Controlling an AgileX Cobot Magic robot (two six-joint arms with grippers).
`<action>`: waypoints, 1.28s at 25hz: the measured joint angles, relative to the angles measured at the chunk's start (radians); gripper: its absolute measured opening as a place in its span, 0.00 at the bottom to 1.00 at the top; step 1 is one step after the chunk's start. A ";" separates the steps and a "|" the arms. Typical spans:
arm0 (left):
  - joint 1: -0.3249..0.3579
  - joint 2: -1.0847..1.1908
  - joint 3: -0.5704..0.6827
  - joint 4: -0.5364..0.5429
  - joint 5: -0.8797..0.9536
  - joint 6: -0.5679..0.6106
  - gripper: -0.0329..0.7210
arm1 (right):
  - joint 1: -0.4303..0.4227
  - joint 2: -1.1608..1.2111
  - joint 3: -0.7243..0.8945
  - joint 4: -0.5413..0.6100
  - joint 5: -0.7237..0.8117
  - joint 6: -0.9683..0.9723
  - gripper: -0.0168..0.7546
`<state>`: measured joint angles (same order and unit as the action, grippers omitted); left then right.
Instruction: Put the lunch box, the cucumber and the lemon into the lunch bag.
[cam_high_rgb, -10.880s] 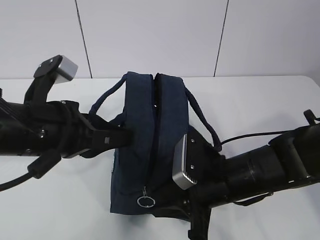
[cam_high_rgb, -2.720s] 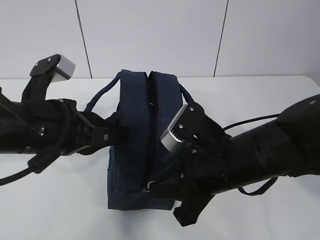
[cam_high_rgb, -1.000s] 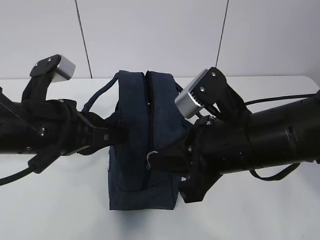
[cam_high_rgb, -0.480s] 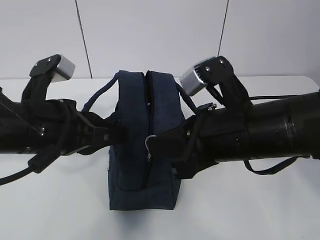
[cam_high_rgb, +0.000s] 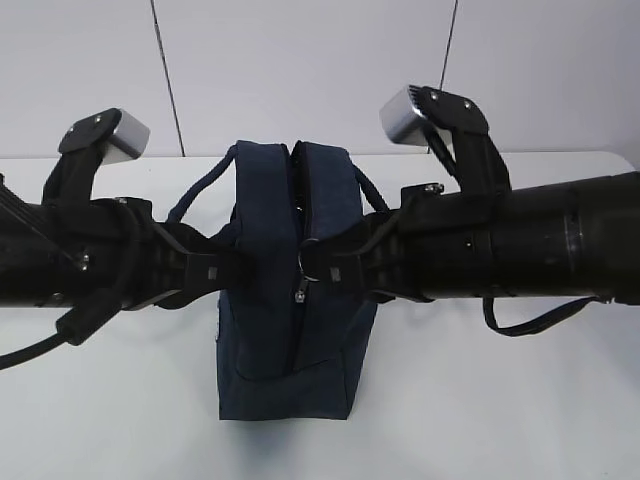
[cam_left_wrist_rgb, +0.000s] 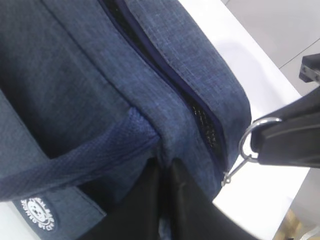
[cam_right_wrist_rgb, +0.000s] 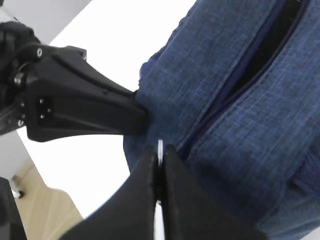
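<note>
Two grippers met at the lunch bag (cam_high_rgb: 290, 290), one from each side. The right gripper (cam_right_wrist_rgb: 159, 165) was closed on the metal ring pull (cam_left_wrist_rgb: 252, 137) of the zipper (cam_high_rgb: 298, 230), its two black fingers (cam_right_wrist_rgb: 145, 175) pressed together with the thin ring edge-on between their tips. The left gripper (cam_left_wrist_rgb: 162, 172) was closed to a narrow slit, pinching the navy fabric of the bag's left side wall just below a strap handle (cam_left_wrist_rgb: 75, 155). In the exterior view the pull sat about midway up the front of the bag, with the slider hanging below it; the zipper line ran up the front above it to the top, and on down below it. The bag stood upright on the white table (cam_high_rgb: 500, 400), between the two black arms. The lunch box, cucumber and lemon were not visible in any view.
</note>
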<state>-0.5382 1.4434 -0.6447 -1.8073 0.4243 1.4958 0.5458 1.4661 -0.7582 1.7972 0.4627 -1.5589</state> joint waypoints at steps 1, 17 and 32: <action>0.000 0.000 0.000 0.000 -0.001 0.000 0.05 | 0.000 0.000 -0.002 0.000 0.000 0.011 0.00; 0.000 0.000 -0.002 -0.003 0.005 0.000 0.05 | 0.000 0.000 -0.081 0.000 -0.064 0.122 0.00; 0.000 0.000 -0.002 -0.007 0.025 0.000 0.05 | -0.074 0.045 -0.138 0.000 -0.029 0.169 0.00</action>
<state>-0.5382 1.4434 -0.6470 -1.8143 0.4490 1.4958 0.4714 1.5112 -0.8957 1.7972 0.4334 -1.3897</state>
